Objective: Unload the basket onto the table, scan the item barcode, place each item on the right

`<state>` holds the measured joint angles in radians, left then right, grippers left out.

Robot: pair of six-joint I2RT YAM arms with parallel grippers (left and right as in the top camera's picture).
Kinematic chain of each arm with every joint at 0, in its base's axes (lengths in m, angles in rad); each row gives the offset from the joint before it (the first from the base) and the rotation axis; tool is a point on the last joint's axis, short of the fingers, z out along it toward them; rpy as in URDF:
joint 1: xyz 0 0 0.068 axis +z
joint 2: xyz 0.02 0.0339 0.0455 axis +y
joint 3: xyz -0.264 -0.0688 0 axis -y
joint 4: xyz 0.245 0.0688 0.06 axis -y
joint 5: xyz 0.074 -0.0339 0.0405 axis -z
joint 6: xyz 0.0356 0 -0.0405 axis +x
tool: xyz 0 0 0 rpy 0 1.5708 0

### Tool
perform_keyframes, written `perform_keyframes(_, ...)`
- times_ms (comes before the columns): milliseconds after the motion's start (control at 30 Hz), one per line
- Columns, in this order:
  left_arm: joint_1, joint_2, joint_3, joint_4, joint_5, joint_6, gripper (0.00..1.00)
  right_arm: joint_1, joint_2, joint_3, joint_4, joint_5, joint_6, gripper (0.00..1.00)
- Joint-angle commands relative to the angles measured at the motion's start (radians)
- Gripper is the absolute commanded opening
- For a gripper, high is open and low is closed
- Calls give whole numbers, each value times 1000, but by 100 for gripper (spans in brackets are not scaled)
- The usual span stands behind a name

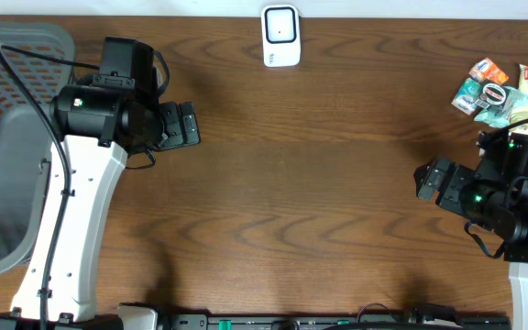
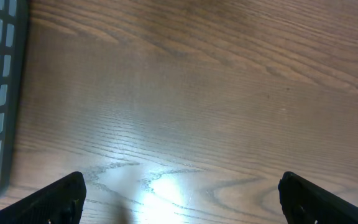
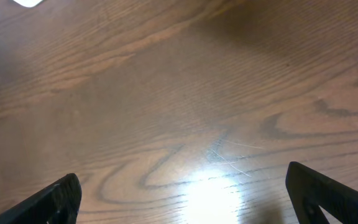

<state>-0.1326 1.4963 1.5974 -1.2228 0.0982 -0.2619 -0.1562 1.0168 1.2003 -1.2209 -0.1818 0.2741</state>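
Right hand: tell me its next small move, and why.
Probably move the right hand a little away from the snack packets. The hand is open and empty above bare wood, and no item lies near the scanner yet.

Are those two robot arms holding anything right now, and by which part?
Nothing is held: the left pincer and right pincer both stand open above the table.
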Motion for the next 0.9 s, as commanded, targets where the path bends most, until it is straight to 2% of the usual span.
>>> perform_keyframes(0, 2, 0, 3, 0, -6, 3, 98, 8, -1, -4, -6, 15, -29, 99)
perform_keyframes(233, 2, 0, 3, 0, -6, 3, 98, 7, 0, -47, 10, 15, -98, 99)
perform_keyframes(333, 2, 0, 3, 0, -6, 3, 98, 7, -32, -112, 73, 14, -108, 99)
perform_keyframes(667, 2, 0, 3, 0, -6, 3, 98, 8, -278, -449, 435, -122, -239, 99)
perform_keyframes(867, 2, 0, 3, 0, -6, 3, 98, 8, -469, -658, 659, -169, -254, 99)
